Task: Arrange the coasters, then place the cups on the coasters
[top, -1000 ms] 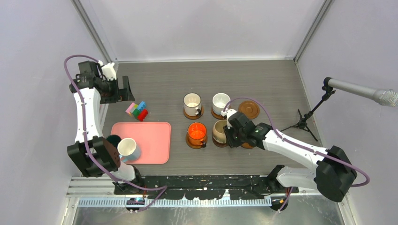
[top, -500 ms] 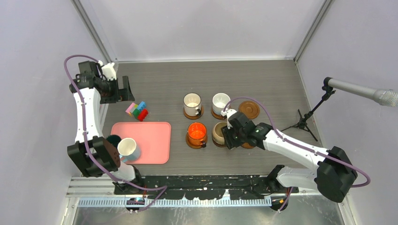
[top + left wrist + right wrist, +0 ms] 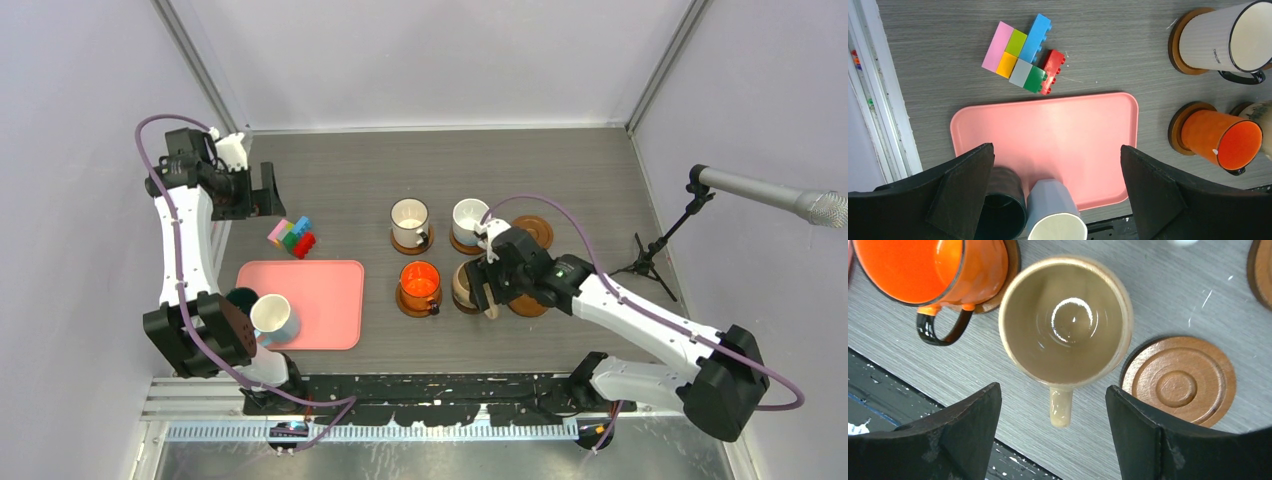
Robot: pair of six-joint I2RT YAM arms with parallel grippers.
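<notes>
Lifted and spread since a second ago, the right tool has let go of the tan cup. Its fingers now stand apart above either side of the cup's handle, touching nothing. That cup stands upright on a coaster, right of the pink tray and past the orange cup. A bare coaster lies just beyond it, farther from the tray. Beyond the tray's far edge hangs the left tool, fingers wide apart and empty. The light blue cup and dark green cup sit at the tray's near left corner.
</notes>
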